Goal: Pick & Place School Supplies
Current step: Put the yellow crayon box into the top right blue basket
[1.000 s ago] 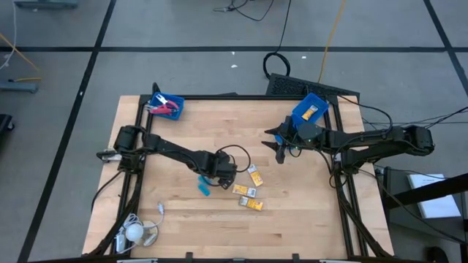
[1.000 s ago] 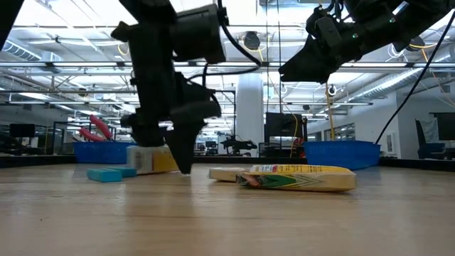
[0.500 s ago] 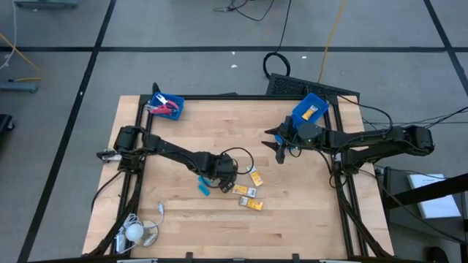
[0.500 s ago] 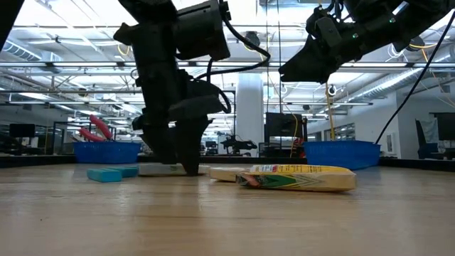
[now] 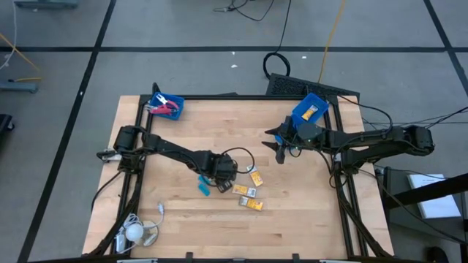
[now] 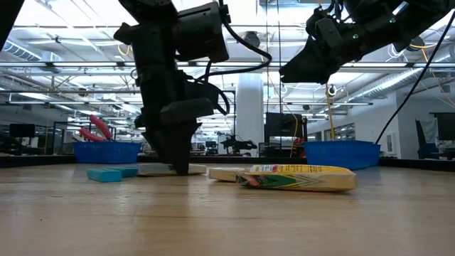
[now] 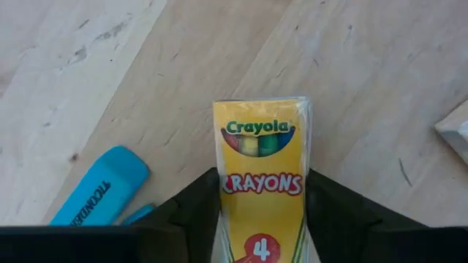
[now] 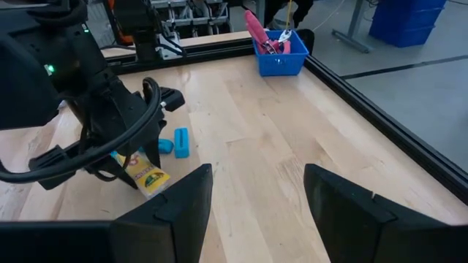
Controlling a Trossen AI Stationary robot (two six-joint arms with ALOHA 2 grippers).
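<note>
The crayon pack [image 7: 263, 183] lies flat on the table [image 5: 307, 219], near its middle, with the left gripper [image 5: 221, 177] down over it and a finger on each long side. The jaws are narrow, closed to the pack's width, so I judge the grasp made and the lift not yet begun. Just beside it lie two blue erasers [image 5: 203, 185]; three more packs [image 5: 248, 193] are scattered close by on the other side.

The right gripper [image 5: 280, 148] hovers near the right bin [image 5: 310, 108], its jaws wide and empty. That bin already holds one yellow pack, and the left bin [image 5: 167, 107] at the far corner holds red-handled scissors [image 8: 259, 31].

So sorting looks partly done: scissors binned, one pack binned, four packs and both erasers left on the table
</note>
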